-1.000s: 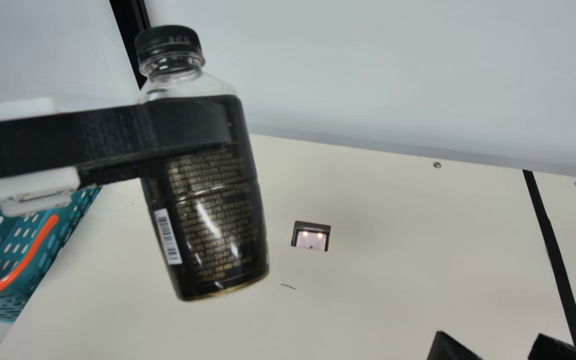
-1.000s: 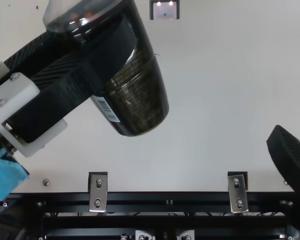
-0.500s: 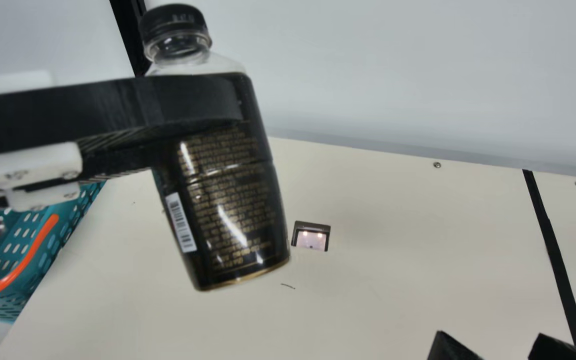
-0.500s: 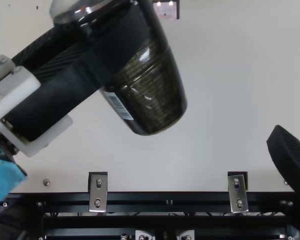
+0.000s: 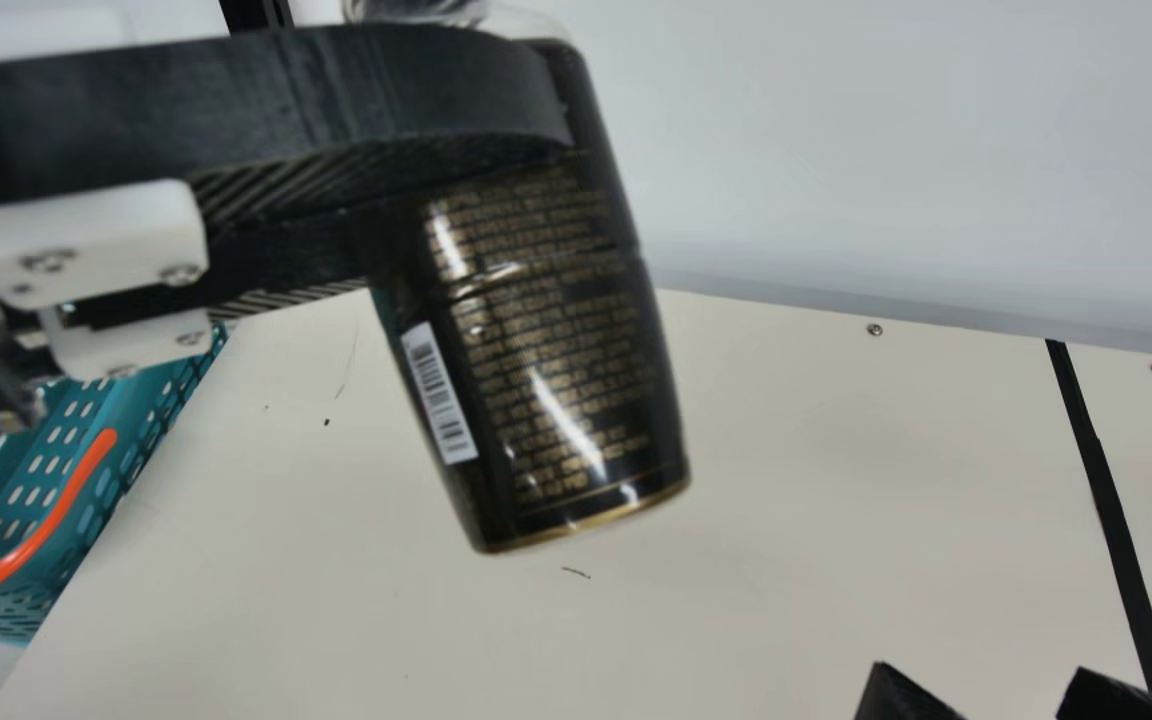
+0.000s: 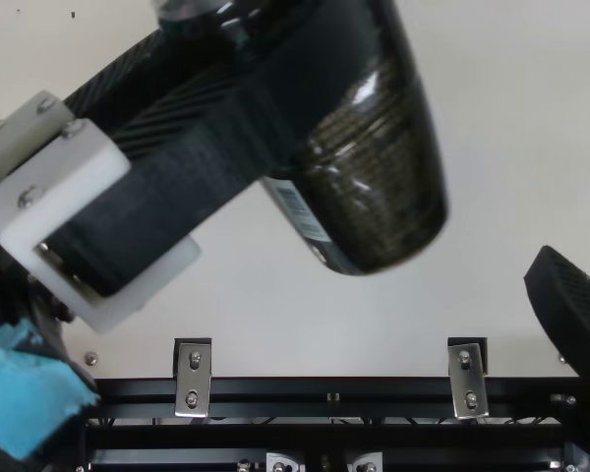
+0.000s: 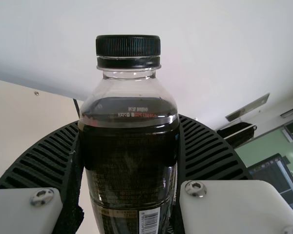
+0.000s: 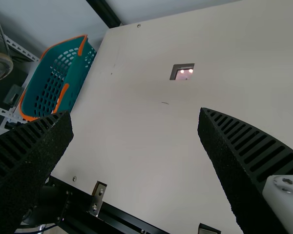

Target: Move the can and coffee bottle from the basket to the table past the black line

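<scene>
In the main view, the left gripper (image 5: pixel 496 190) is grasping the coffee bottle (image 5: pixel 546 350) around its upper body. The bottle is tilting in that grip, above the table (image 5: pixel 786 600). Behind and below the left gripper, the teal basket (image 5: pixel 91 500) is showing its orange handle. The black line (image 5: pixel 1101 480) is running well apart from the left gripper, beyond the bottle on the right gripper's side. The right gripper (image 5: pixel 981 695) is showing two separated fingertips near that line.

In the top view, the bottle's base is sticking out past the left gripper's fingers. A black rail (image 6: pixel 305 390) is running along the table's edge, between the two arms, and a light-blue patch (image 6: pixel 29 398) is sitting on the left arm.

In the left wrist view, the left gripper (image 7: pixel 129 119) is pressing the bottle from both sides, and its black cap (image 7: pixel 128 46) is rising clear of the fingers.

In the right wrist view, the right gripper (image 8: pixel 136 112) is standing released, its fingers spreading wide. Beyond them the table is lying with its square recess (image 8: pixel 174 72), and the basket is standing at the table's far side. A dark, rounded end near the basket is probably the bottle's base.
</scene>
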You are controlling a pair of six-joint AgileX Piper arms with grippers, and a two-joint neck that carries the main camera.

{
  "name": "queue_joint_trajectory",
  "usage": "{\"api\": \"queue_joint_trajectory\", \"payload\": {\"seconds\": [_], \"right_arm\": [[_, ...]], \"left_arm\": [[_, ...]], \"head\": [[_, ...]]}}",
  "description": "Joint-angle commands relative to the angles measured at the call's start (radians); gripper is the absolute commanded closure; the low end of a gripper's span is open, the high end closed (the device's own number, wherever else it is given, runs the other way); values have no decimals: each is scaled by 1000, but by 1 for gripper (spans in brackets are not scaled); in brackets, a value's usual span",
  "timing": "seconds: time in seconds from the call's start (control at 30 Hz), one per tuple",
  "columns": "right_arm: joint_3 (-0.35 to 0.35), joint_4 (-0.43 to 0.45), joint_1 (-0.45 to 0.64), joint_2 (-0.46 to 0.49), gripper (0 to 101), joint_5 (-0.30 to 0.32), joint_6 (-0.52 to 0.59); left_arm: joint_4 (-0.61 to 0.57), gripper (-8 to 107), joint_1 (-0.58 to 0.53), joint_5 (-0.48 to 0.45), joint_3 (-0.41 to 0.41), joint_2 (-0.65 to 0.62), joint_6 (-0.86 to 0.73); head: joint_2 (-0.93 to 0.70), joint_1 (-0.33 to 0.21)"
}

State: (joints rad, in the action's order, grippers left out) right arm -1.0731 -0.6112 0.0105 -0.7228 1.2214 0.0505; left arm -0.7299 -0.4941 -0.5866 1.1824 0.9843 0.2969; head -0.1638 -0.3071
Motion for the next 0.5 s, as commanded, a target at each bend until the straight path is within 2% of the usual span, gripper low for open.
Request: {"api": "queue_joint_trajectory", "payload": {"seconds": [0.0,0.47], "right_arm": [[0,0,0,0,0,0,0],[0,0,0,0,0,0,0]], "left_arm": [[22,89,-22,11,10,6,26],[110,89,-112,55,62,18,162]], "head": [[5,-1],[5,-1]]}}
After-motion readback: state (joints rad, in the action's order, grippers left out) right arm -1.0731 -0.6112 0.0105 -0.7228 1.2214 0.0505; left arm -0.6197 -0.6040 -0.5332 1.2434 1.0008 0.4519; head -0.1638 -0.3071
